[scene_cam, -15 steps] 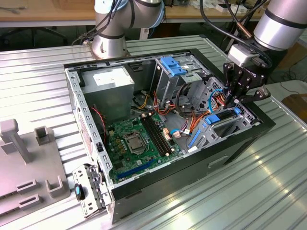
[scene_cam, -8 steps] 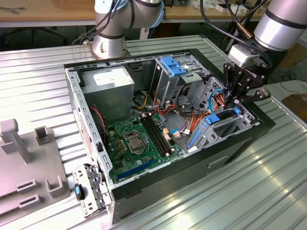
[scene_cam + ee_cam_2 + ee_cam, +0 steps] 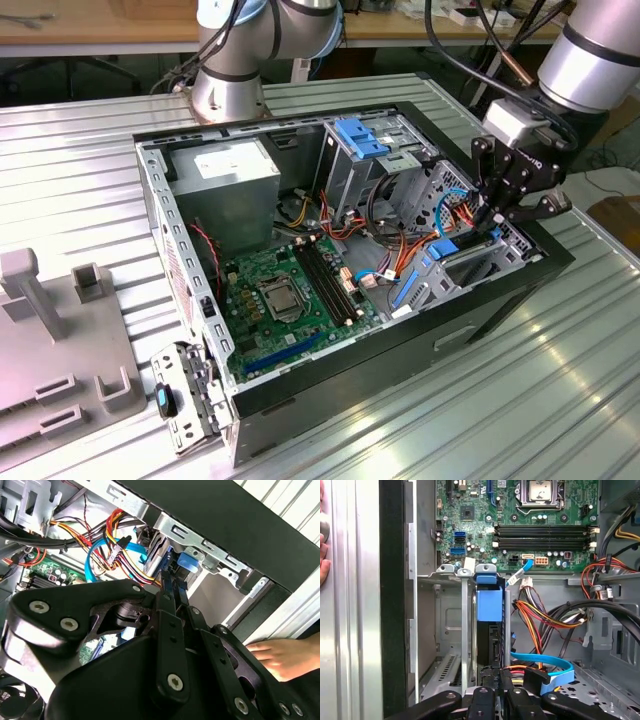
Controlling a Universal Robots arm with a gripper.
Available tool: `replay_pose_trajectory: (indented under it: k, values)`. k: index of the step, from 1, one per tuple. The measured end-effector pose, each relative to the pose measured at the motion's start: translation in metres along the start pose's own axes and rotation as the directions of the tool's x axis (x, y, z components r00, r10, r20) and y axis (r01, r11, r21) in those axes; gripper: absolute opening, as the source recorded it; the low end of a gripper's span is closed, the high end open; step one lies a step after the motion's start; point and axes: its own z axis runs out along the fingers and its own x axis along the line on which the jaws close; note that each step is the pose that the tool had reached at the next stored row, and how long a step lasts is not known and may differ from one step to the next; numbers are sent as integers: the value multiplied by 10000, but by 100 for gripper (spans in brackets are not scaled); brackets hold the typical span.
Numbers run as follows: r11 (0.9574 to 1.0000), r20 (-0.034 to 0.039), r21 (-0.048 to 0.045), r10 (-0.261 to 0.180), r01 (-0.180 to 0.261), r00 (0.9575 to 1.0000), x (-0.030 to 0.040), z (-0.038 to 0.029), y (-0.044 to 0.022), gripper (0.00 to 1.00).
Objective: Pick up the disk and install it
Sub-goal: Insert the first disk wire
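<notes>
Ribbed metal surface [image 3: 80,130] bears the open computer case [image 3: 480,320]. The end effector [image 3: 497,674] has its fingers pinched together on the near edge of the disk [image 3: 489,605], which stands on edge straight ahead, apparently partway into the drive bay [image 3: 462,630]. Seating it well, I judge, means keeping it parallel to the bay rails and pushing straight, clear of the cables [image 3: 540,620] just beside. The motherboard [image 3: 540,525] lies well beyond.

In the first wrist view the disk [image 3: 489,605], a dark-grey hard drive in a bright blue plastic carrier, has its near end hidden behind the black metal gripper [image 3: 499,674]; whether that grips it is unclear. A person's hand [image 3: 323,545] is cut off at the picture's edge.
</notes>
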Motion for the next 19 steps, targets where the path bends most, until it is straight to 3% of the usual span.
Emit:
replay_pose_trajectory:
  k: [19]
  values:
    - [9998,4,-5,183,-183,9998,1,41,7,16]
